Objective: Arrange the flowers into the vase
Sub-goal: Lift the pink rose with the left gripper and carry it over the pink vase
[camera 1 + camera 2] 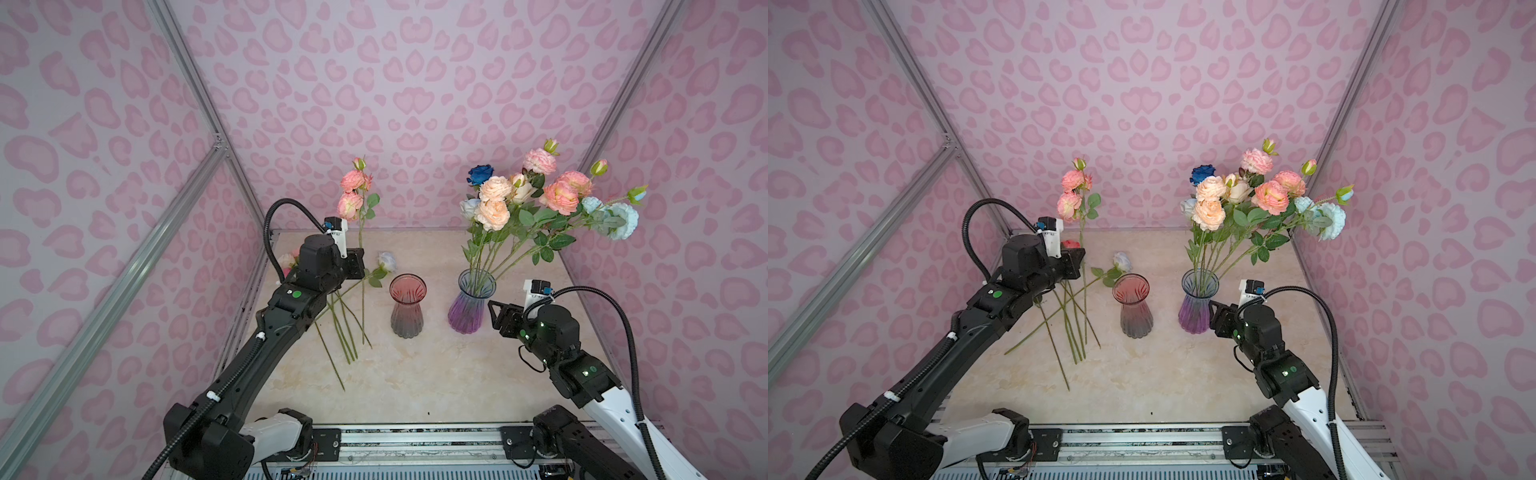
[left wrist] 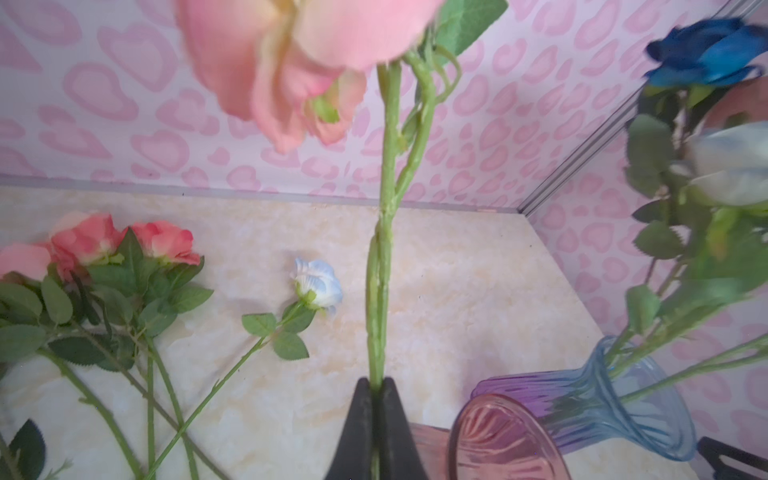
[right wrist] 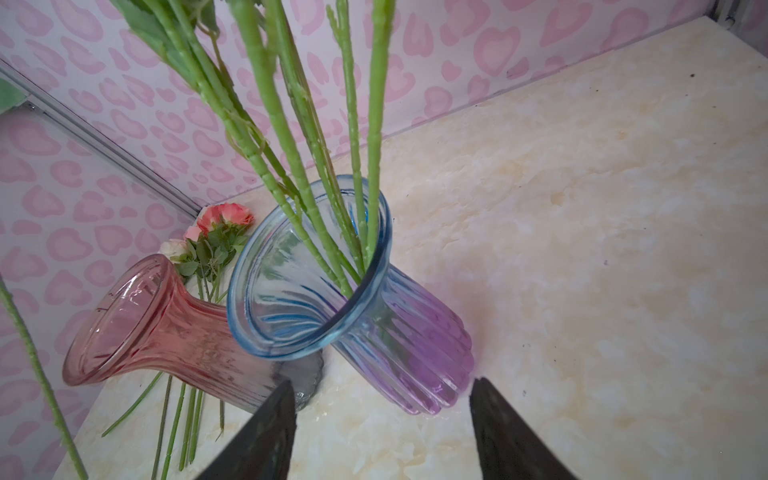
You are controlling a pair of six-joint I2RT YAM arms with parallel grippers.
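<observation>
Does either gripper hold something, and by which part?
The left gripper pinches the pink rose stem about midway, below its leaves. The right gripper stands open, holding nothing.

Jaws of left gripper (image 2: 376, 380) pressed together on thin green plastic stem (image 2: 384, 249). Stem runs ahead from tips to large pink fabric bloom (image 2: 291, 62), close to lens. One side of tool: loose coral-pink fabric roses (image 2: 104, 245), small pale blue fabric rosebud (image 2: 318, 284), on cream marbled tabletop (image 2: 457, 291). Other side: pink ribbed glass vase (image 2: 498, 440) just beside jaws; blue-to-purple ribbed glass vase (image 2: 602, 399) farther out, holding stems, deep blue fabric rose (image 2: 706, 50) among blooms.
</observation>
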